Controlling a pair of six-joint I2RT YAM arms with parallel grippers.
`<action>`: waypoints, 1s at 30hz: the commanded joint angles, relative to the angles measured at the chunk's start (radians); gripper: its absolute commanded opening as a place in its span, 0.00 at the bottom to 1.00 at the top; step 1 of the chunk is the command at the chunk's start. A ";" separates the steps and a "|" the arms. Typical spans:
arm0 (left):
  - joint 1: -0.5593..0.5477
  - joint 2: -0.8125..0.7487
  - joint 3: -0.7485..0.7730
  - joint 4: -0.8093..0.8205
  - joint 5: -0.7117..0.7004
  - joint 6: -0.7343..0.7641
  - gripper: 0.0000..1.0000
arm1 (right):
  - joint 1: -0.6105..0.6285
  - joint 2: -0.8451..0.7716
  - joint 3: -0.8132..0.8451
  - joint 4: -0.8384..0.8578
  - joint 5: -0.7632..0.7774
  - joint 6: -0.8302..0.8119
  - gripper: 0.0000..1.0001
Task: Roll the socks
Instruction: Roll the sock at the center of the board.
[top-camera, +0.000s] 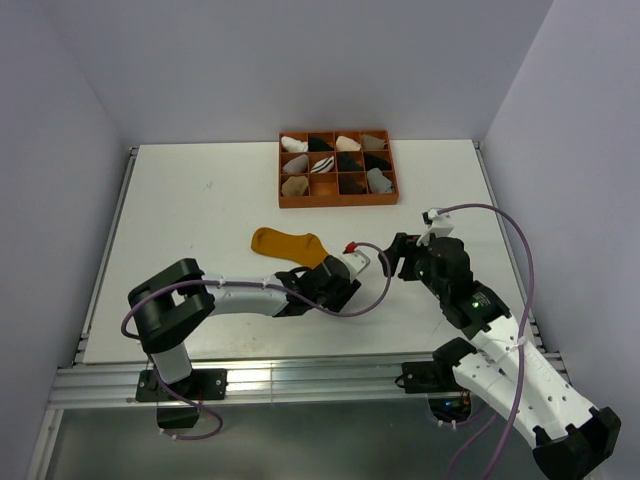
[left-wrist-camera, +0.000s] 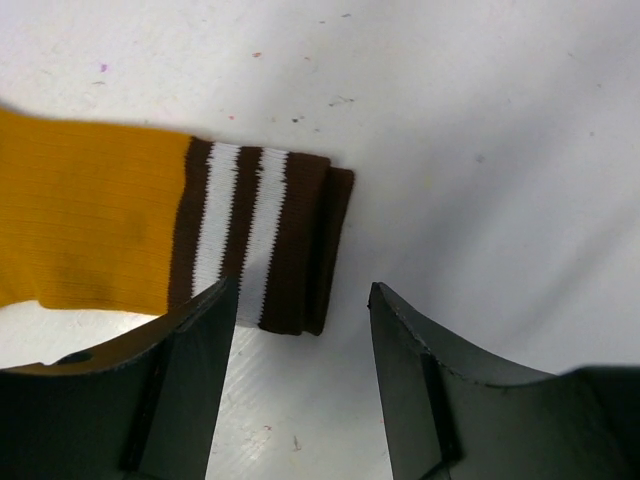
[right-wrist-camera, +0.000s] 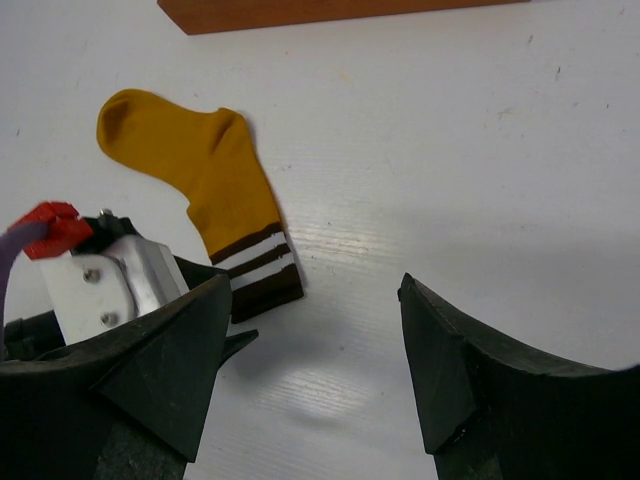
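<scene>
Left arm (top-camera: 240, 295): stretched low toward centre; left gripper (left-wrist-camera: 300, 292) spread at yellow sock (top-camera: 288, 243) cuff, gripping nothing.
Right gripper (right-wrist-camera: 312, 290): spread, unladen.
Room: sock well apart from tray (top-camera: 338, 201) and table (top-camera: 190, 205) edges.

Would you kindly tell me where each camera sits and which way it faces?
Top external: above and behind the robot, looking down at the table, tray and mustard sock; left arm and right arm show.
Left wrist: on the left wrist, looking down at the striped cuff; left claw, open.
Right wrist: on the right wrist, facing the sock; right claw, open.
Shared: all three show the sock.
</scene>
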 joint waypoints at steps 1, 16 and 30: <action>-0.035 0.027 0.046 0.025 -0.042 0.069 0.60 | 0.006 -0.008 0.008 0.014 0.016 -0.012 0.75; -0.064 0.113 0.073 -0.036 -0.104 0.075 0.49 | 0.006 0.002 0.002 0.022 0.009 -0.012 0.75; 0.005 0.035 0.054 -0.012 0.121 -0.172 0.00 | 0.006 0.027 -0.025 0.074 -0.076 0.006 0.75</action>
